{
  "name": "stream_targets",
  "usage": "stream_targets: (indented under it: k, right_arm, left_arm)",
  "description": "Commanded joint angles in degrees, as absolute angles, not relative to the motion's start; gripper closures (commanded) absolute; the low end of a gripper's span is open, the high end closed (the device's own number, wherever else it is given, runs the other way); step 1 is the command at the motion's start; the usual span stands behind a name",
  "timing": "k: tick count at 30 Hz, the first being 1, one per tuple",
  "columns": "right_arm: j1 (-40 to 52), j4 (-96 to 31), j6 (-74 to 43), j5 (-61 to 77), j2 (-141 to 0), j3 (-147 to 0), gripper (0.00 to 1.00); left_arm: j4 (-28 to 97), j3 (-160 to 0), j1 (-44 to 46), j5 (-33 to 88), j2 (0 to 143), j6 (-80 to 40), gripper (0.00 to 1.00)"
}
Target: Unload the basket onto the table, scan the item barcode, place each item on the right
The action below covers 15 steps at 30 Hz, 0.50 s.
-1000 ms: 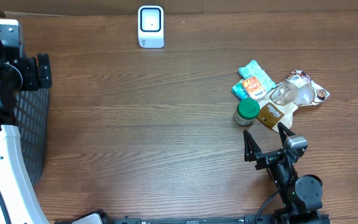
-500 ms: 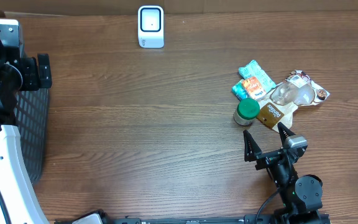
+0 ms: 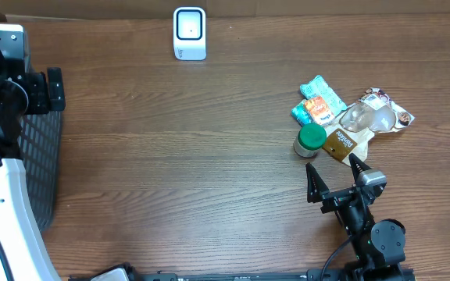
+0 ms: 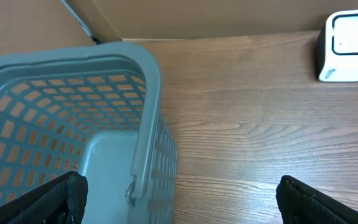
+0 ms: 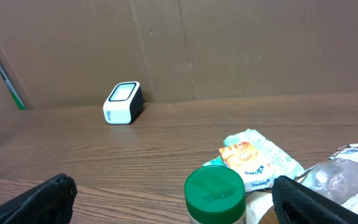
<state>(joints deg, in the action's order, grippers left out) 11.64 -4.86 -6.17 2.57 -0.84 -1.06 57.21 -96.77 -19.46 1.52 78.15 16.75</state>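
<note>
A small jar with a green lid point(image 3: 311, 139) point(image 5: 215, 190) stands at the right of the table, beside a teal snack packet point(image 3: 319, 101) point(image 5: 253, 158), a brown pouch point(image 3: 341, 143) and a clear bag point(image 3: 375, 115) point(image 5: 344, 177). The white barcode scanner point(image 3: 189, 33) point(image 4: 348, 46) point(image 5: 123, 103) stands at the far edge. My right gripper point(image 3: 334, 173) point(image 5: 179, 205) hovers open just in front of the jar, nothing between its fingers. At the far left my left gripper point(image 4: 182, 202) is open, held above the rim of a grey basket point(image 4: 145, 99).
The mesh basket point(image 3: 41, 168) occupies the left edge of the table beneath the left arm. A cardboard wall point(image 5: 229, 43) runs along the back behind the scanner. Bare wood point(image 3: 186, 156) lies between basket and items.
</note>
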Motion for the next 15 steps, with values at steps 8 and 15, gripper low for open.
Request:
stream_targets:
  k: [8,15]
  right_arm:
    - [11.5,-4.6,-5.9,2.7,-0.2,-0.4,0.00]
    - [11.5,-4.6,-5.9,2.7,-0.2,-0.4,0.00]
  left_arm:
    - [48.5,-78.2,-13.3,-0.1,56.6,14.5,0.01]
    - [20.8,-48.9,-7.6,-0.2,38.8,-0.3,0.00]
